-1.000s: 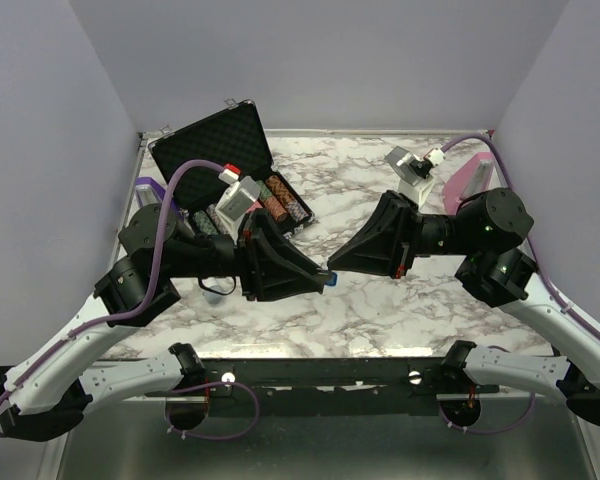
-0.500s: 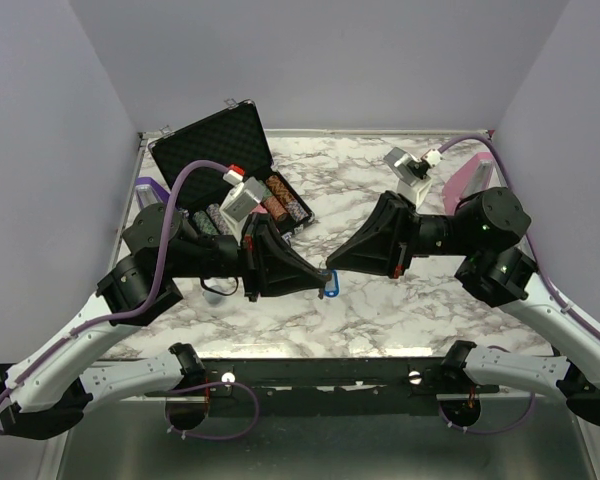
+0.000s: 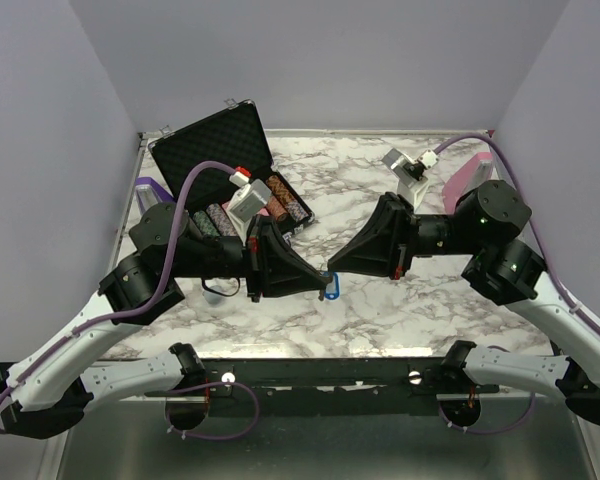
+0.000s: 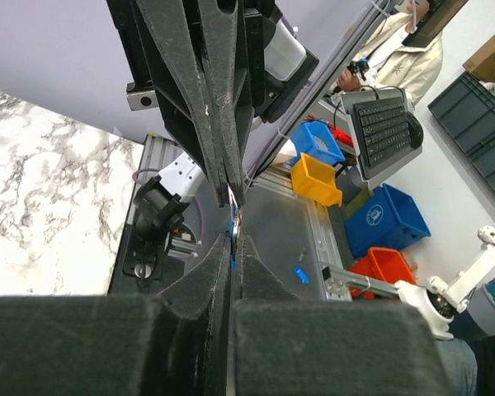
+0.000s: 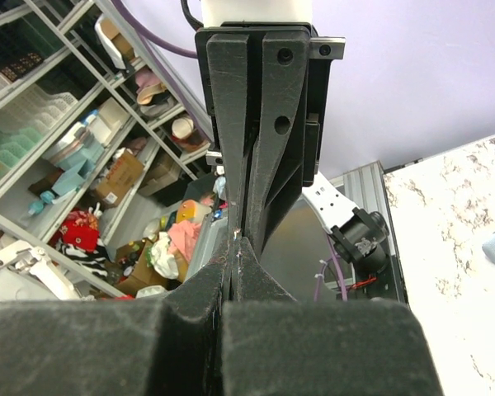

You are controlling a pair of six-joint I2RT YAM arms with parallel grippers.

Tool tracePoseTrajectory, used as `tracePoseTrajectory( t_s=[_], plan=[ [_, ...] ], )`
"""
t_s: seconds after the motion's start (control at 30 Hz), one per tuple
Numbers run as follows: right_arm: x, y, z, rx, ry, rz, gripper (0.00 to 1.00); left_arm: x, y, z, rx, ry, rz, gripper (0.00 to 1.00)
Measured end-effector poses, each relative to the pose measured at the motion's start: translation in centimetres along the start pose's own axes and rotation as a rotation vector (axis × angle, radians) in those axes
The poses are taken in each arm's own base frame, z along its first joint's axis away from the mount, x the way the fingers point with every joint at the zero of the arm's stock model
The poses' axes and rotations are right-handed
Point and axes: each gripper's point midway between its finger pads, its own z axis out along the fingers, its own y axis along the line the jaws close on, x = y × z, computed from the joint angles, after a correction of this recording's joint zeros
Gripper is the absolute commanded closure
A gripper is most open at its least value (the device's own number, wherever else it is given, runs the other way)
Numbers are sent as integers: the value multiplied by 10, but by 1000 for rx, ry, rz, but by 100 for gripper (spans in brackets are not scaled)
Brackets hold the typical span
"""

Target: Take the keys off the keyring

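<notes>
My two grippers meet tip to tip above the middle of the marble table (image 3: 380,310). The left gripper (image 3: 323,276) is shut on the keyring, whose blue oval tag (image 3: 330,287) hangs just under its tip. In the left wrist view a blue sliver of the tag (image 4: 231,252) shows between the closed fingers of the left gripper (image 4: 235,242). The right gripper (image 3: 333,268) is shut too. In the right wrist view a thin silver glint, seemingly the key (image 5: 236,234), sits at the tips of the right gripper (image 5: 233,242). Most of the key and the metal ring are hidden.
An open black poker chip case (image 3: 218,148) with rows of striped chips (image 3: 280,200) stands at the back left, behind the left arm. A pink object (image 3: 468,178) lies at the back right. A purple object (image 3: 146,186) lies at the left edge.
The blue tag has dropped from level with the tips to hang slightly lower under the left gripper. Both arms shifted only slightly, tips still together.
</notes>
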Motion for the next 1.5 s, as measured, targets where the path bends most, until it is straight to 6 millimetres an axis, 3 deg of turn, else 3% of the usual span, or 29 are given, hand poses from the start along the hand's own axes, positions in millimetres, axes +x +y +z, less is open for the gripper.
tracePoseTrajectory(
  t_s=[0.77, 1.07, 1.5],
  plan=[
    [15, -5, -5, 41, 141, -27, 99, 13, 9, 1, -32, 55, -30, 97],
    [21, -9, -6, 52, 197, -36, 99, 19, 13, 2, -47, 84, -45, 89],
    [36, -15, -10, 60, 268, -23, 99, 33, 22, 3, -72, 140, -72, 86]
  ],
)
